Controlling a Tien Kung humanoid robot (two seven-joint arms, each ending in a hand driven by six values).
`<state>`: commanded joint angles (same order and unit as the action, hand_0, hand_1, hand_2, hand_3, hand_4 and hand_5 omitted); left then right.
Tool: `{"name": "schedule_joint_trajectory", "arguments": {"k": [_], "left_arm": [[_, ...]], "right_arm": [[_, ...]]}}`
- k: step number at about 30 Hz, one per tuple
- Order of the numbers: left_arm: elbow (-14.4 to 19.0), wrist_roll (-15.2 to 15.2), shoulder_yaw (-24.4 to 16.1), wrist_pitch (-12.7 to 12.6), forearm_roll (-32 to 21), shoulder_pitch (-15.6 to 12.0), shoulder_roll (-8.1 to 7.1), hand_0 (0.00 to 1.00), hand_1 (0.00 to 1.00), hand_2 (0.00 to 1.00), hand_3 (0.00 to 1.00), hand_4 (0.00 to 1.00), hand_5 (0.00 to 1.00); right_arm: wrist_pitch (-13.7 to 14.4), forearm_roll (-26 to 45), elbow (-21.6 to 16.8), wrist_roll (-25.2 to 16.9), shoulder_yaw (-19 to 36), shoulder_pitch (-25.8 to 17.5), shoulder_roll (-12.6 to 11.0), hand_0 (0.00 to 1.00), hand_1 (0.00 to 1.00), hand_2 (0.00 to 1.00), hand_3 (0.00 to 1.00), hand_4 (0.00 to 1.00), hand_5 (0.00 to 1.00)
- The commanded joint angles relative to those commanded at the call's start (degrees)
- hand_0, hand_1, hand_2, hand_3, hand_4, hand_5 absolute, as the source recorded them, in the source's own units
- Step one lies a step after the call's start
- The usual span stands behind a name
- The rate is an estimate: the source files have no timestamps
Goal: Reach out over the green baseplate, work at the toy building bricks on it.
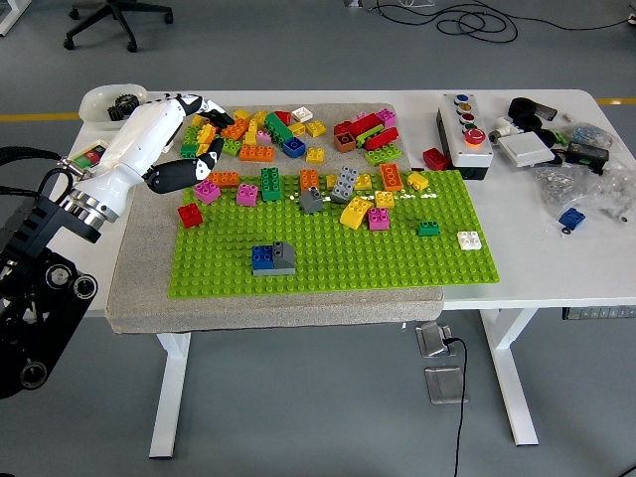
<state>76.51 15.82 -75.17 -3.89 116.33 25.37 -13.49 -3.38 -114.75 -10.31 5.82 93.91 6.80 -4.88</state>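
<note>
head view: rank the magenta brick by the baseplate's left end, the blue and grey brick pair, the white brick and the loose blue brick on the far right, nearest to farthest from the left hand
From the left hand:
1. magenta brick, just below the hand at the green baseplate's left end.
2. blue and grey brick pair, lower left of the baseplate.
3. white brick, at its right end.
4. loose blue brick, off the baseplate, far right.

You get single head view only: camera high on robot's side, facing forward and down, set well back. White table (556, 263) fills frame centre, near edge low, floor beyond top. No second view shares scene.
</note>
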Motion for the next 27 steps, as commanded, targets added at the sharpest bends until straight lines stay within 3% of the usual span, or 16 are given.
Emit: {"name": "schedule_joint_trajectory", "arguments": {"k": [8,9,14,15,26,27], "left_arm": [[0.18,-0.26,-0.11,0.81,0.05,0.02,0.01,0.771,0.747,0.607,0.622,0.533,0.002],[0.23,-0.31,-0.13,0.96,0.06,0.01,0.00,0.791,0.773,0.650,0.682,0.608,0.002],[1.14,-0.73,-0.22,1.67,0.04,-0.38,-0.24,0.791,0.773,0.650,0.682,0.608,0.002],[1.21,-0.76,-0.23,1.70,0.02,-0.40,-0.26,0.809,0.790,0.685,0.727,0.671,0.034],[3.62,-1.79,-0.59,2.14,0.07,-1.77,-0.67,0.824,0.798,0.692,0.721,0.679,0.044],[4.04,-1.93,-0.74,2.12,0.00,-2.14,-0.65,0.830,0.801,0.696,0.728,0.717,0.077]], "right_arm": [[0.01,-0.01,0.00,-0.04,0.06,0.02,-0.10,0.736,0.616,0.638,0.544,0.771,0.488],[0.01,-0.02,0.00,-0.03,0.07,0.02,-0.10,0.735,0.616,0.638,0.544,0.771,0.489],[-0.01,-0.12,0.00,-0.03,0.03,-0.07,-0.02,0.735,0.616,0.638,0.544,0.771,0.489],[-0.01,-0.13,0.00,-0.04,0.03,-0.07,-0.02,0.735,0.616,0.637,0.544,0.771,0.487],[-0.05,-0.72,0.00,-0.15,0.04,0.10,-0.04,0.734,0.616,0.639,0.544,0.771,0.487],[-0.03,-0.85,0.00,-0.18,0.08,0.18,-0.06,0.735,0.616,0.639,0.544,0.771,0.487]]}}
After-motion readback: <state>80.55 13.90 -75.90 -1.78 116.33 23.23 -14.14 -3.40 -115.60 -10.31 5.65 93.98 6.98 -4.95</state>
